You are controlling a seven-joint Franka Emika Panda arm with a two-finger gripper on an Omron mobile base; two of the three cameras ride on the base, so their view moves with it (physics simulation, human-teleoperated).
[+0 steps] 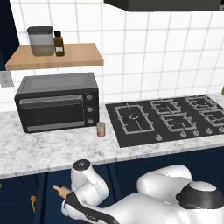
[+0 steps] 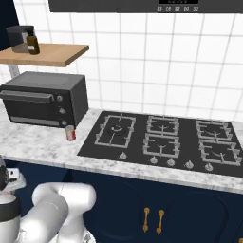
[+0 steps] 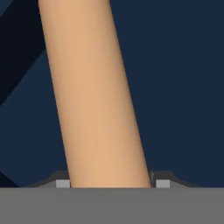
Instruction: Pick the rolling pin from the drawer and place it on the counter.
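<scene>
the hand (image 3: pixel 109 181) is squeezing the rolling pin (image 3: pixel 94 96), with one finger tip touching each side of the wood. the pin is held low in front of the dark blue cabinets (image 3: pixel 183 87), below the tabletop (image 1: pixel 48 148). one small end is poking out by the arm.
</scene>
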